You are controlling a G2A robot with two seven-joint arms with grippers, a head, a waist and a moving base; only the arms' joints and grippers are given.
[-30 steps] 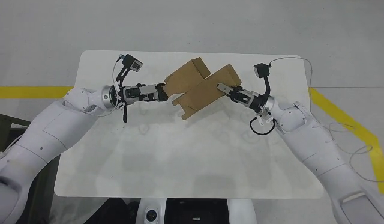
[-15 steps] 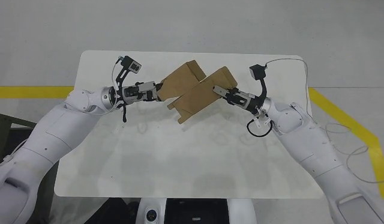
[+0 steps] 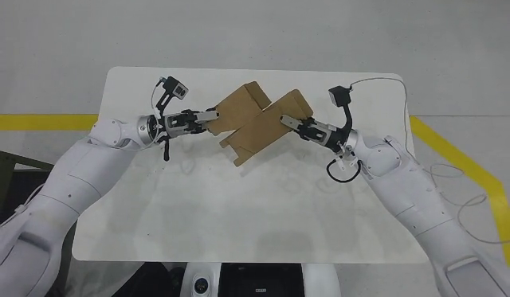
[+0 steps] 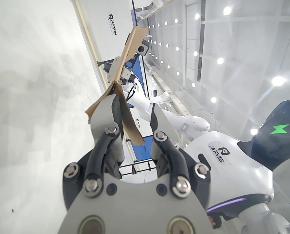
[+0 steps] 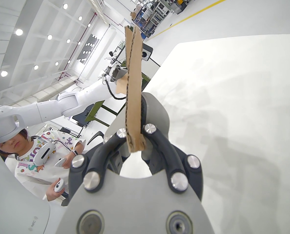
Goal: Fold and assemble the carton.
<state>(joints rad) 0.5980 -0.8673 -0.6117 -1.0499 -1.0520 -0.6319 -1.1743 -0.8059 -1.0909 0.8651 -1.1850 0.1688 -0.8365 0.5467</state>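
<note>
A flat brown carton [image 3: 259, 122] is held in the air over the back middle of the white table [image 3: 239, 217], its panels partly unfolded. My right gripper [image 3: 287, 120] is shut on the carton's right edge; in the right wrist view the cardboard [image 5: 132, 74] stands edge-on between the fingers of that gripper [image 5: 135, 105]. My left gripper [image 3: 211, 115] is at the carton's left end and open. In the left wrist view a flap of the carton [image 4: 125, 57] lies against one finger [image 4: 113, 108] of the left gripper [image 4: 134, 103], with the other finger apart from it.
The table surface in front of the arms is bare white. A yellow line [image 3: 40, 122] runs on the floor at both sides of the table. A cable [image 3: 382, 80] trails from the right wrist camera.
My left gripper has been closing at the carton's left end. The right arm has carried the carton slightly to the left.
</note>
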